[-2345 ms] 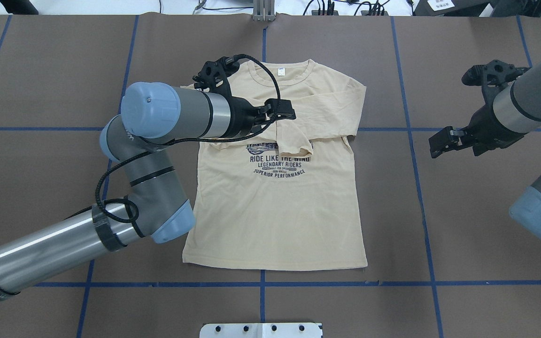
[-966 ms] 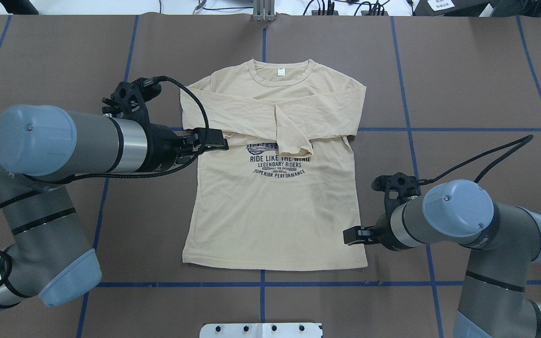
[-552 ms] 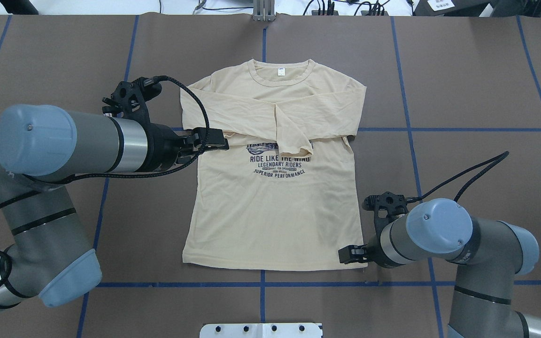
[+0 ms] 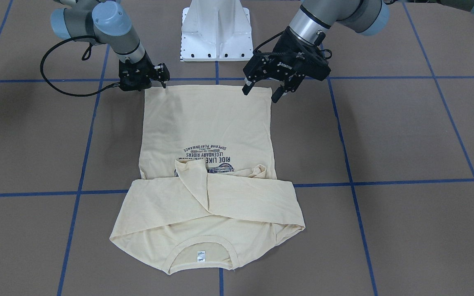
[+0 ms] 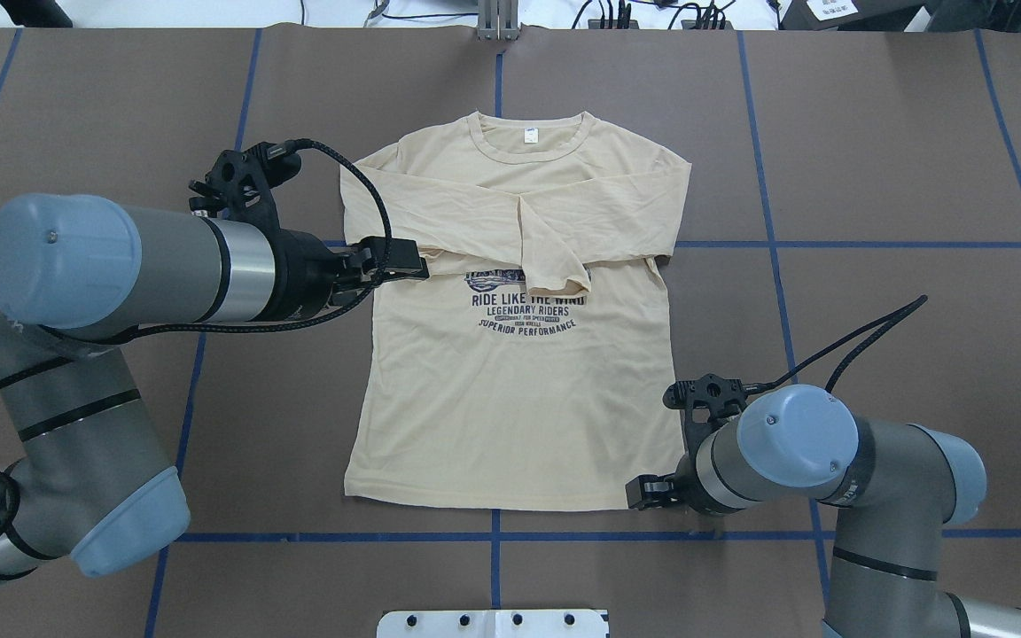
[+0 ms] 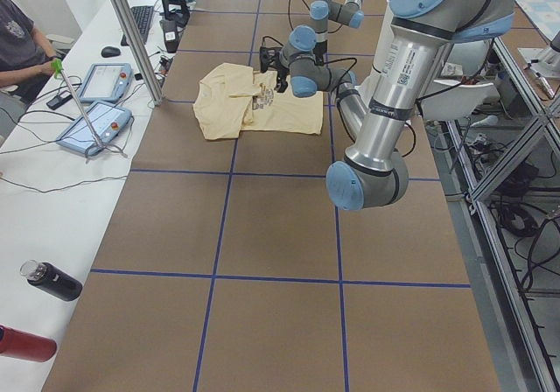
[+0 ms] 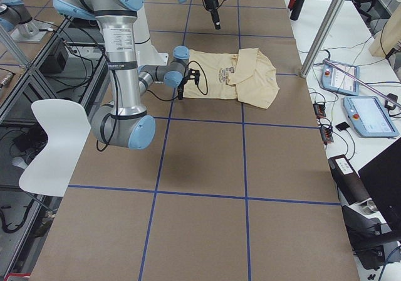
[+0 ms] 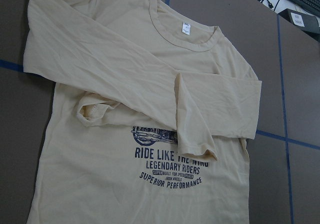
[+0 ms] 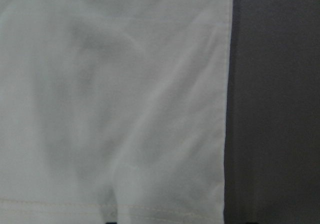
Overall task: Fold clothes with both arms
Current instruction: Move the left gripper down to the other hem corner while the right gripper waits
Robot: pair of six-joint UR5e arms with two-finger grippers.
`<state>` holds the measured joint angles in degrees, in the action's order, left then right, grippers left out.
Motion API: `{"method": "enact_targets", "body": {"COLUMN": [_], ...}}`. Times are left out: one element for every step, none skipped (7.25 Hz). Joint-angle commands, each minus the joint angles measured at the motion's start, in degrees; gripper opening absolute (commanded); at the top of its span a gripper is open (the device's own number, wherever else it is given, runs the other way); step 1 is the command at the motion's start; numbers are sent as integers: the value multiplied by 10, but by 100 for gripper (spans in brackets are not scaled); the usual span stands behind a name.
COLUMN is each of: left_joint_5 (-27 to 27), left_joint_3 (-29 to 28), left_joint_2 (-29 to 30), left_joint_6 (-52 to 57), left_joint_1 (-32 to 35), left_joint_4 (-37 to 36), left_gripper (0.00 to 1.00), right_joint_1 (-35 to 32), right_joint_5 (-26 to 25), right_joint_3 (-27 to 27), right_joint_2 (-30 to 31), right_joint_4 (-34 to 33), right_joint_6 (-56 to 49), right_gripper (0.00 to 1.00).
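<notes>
Sleeves lie crossed over the chest of the T-shirt (image 4: 204, 123), which is flat on the brown desk (image 4: 385, 144) in the front-facing view, collar nearest that camera. The right tool (image 4: 156, 78) sits low at one hem corner. The left tool (image 4: 261, 92) appears beside the other corner, jaws spread wide and gripping nothing.

The overhead view corrects that: the left tool (image 5: 409, 263) hangs over the shirt's folded left sleeve, far from the hem. The left arm (image 5: 112, 261) reaches in level. The right arm (image 5: 794, 439) is bent, its wrist aimed at the hem corner.

The left wrist view takes in the collar, the sleeves and the navy print from well above.

The right wrist view is filled by the hem corner. Two dark tips sit apart at its bottom edge, so the jaws look spread and are pinching nothing.
</notes>
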<state>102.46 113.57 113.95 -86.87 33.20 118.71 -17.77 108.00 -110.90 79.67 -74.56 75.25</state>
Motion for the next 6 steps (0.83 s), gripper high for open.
{"method": "enact_targets", "body": {"left_joint_5": [0, 0, 0, 0, 0, 0], "left_joint_3": [2, 2, 2, 2, 2, 2], "left_joint_2": [0, 0, 0, 0, 0, 0], "left_joint_6": [0, 0, 0, 0, 0, 0], "left_joint_1": [0, 0, 0, 0, 0, 0], "left_joint_4": [-5, -5, -5, -5, -6, -6], "left_gripper": [100, 100, 100, 100, 100, 100], "right_joint_1": [0, -2, -1, -2, -2, -3], "right_joint_5": [0, 2, 2, 5, 6, 6], "right_joint_3": [1, 0, 1, 0, -2, -3], "right_joint_2": [0, 0, 1, 0, 0, 0], "right_joint_4": [-6, -6, -8, -19, -22, -22], "right_joint_6": [2, 2, 2, 2, 2, 2], "right_gripper": [73, 73, 73, 70, 59, 42]}}
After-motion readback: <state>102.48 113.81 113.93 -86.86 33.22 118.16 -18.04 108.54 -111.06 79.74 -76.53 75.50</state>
